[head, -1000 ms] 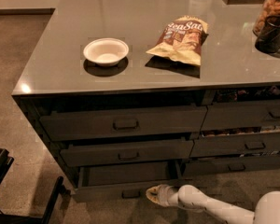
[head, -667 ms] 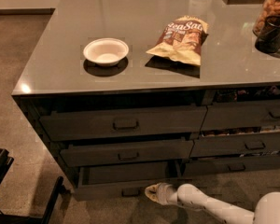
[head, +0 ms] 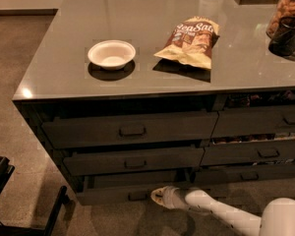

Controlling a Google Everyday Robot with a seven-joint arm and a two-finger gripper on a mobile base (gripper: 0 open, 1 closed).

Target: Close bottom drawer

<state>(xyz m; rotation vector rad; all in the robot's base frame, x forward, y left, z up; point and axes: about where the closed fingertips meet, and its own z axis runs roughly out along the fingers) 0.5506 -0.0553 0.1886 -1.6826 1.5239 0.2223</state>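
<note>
The bottom drawer (head: 113, 194) is the lowest wide dark drawer on the counter's left side. It stands pulled out, with a dark gap above its slim front and a small pull (head: 137, 195) at the centre. My gripper (head: 160, 196), pale and at the end of the white arm (head: 221, 211), sits right at the drawer front, just right of the pull. The arm reaches in from the lower right.
Two taller wide drawers (head: 130, 129) sit above, and narrower drawers (head: 258, 154) to the right. On the counter top lie a white bowl (head: 111, 54), a chip bag (head: 189, 41) and dark jars (head: 285, 31). A black chair base (head: 5, 200) stands at lower left.
The gripper has edged slightly left along the bottom drawer's front. The drawer has moved partly in.
</note>
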